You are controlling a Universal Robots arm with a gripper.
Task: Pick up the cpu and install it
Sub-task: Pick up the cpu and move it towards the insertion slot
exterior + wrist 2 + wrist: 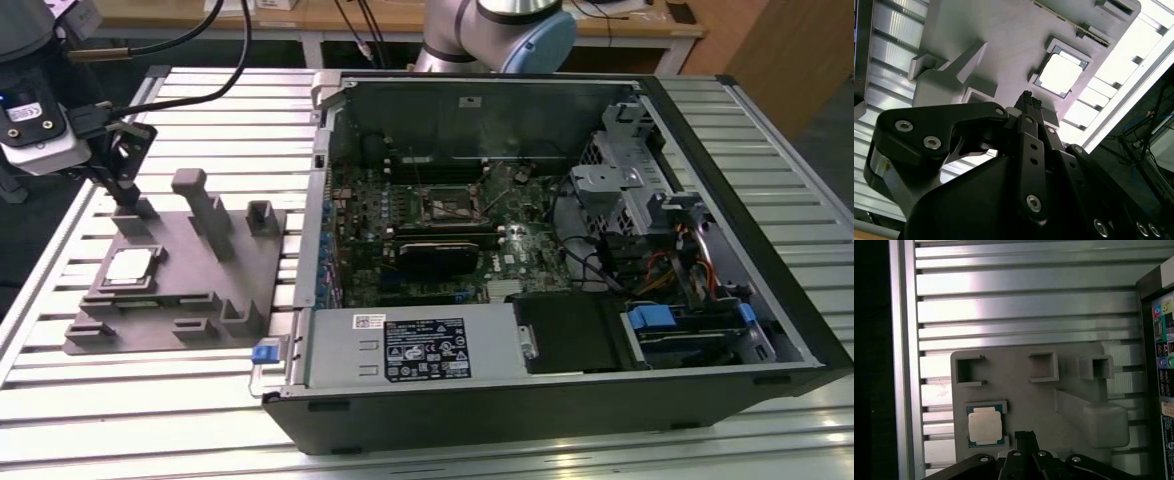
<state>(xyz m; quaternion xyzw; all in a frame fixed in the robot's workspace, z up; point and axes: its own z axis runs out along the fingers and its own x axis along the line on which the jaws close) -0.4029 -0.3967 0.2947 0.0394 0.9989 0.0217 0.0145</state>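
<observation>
A slatted aluminium bench [160, 400] carries a gray fixture tray [187, 285] directly beneath the jaws and an open black computer case [561, 405] standing apart from the jaws, just beside the tray.

My gripper [1024, 436], jaws pressed together, hangs above the gray tray [1019, 390]. Just beside my jaws the cpu [985, 429] lies with its top bare, nothing between us. On the other side of my jaws stands the tray's tall sloped post [1094, 420], and beyond it the computer case wall [1156, 340].
</observation>
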